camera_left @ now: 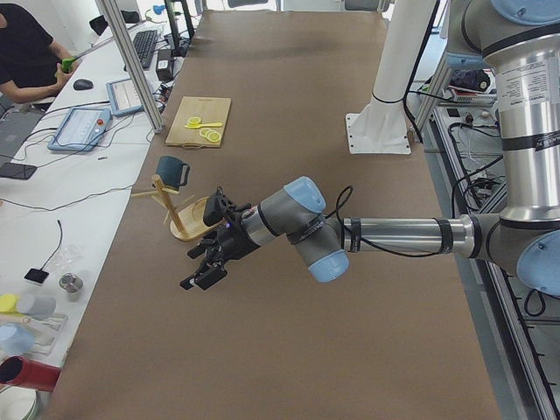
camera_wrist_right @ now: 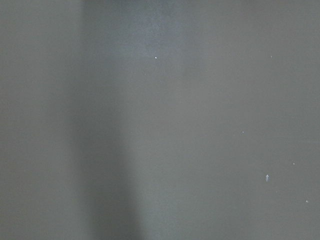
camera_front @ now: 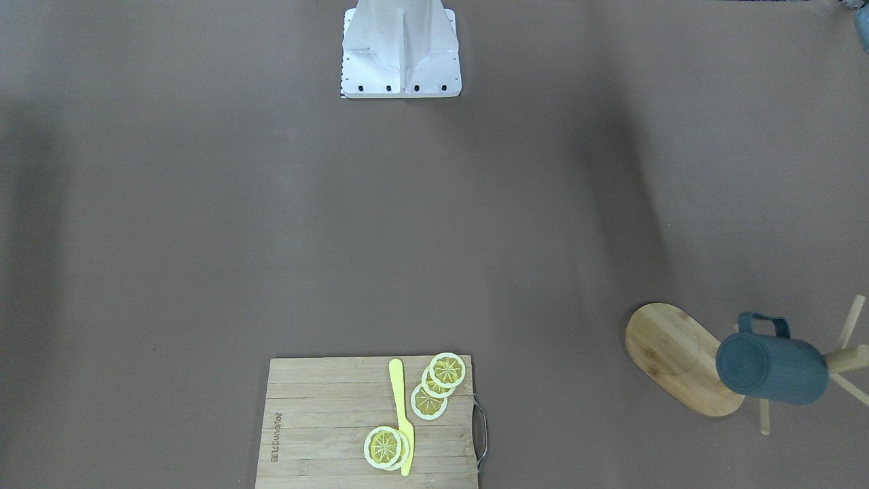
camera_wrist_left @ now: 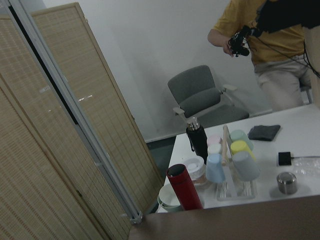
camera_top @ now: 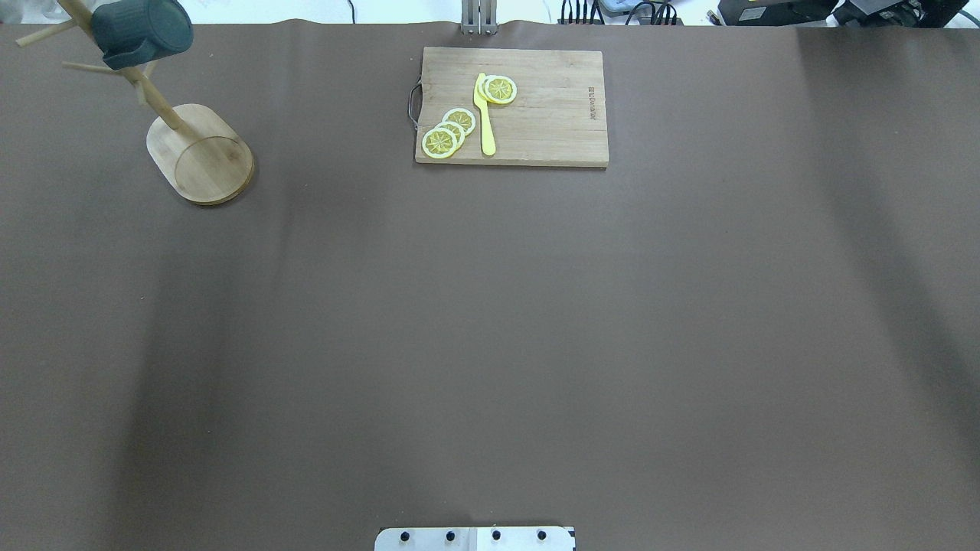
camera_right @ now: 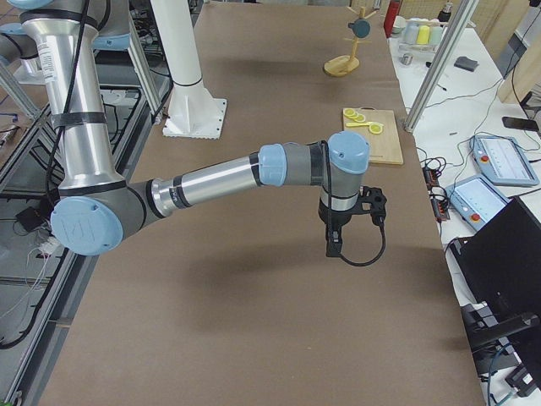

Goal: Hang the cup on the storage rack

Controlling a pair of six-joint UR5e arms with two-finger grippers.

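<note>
The dark teal cup hangs mouth-first over a peg of the bamboo storage rack, tilted on its side. From overhead the cup is at the far left corner, above the storage rack's oval base. The left gripper shows only in the exterior left view, in the air a short way from the storage rack and the cup. The right gripper shows only in the exterior right view, pointing down over the table. The left gripper is open; I cannot tell whether the right one is open or shut.
A bamboo cutting board with lemon slices and a yellow knife lies at the table's far edge. The robot's white base stands at the near side. A side bench carries cups and bottles; a person stands behind it.
</note>
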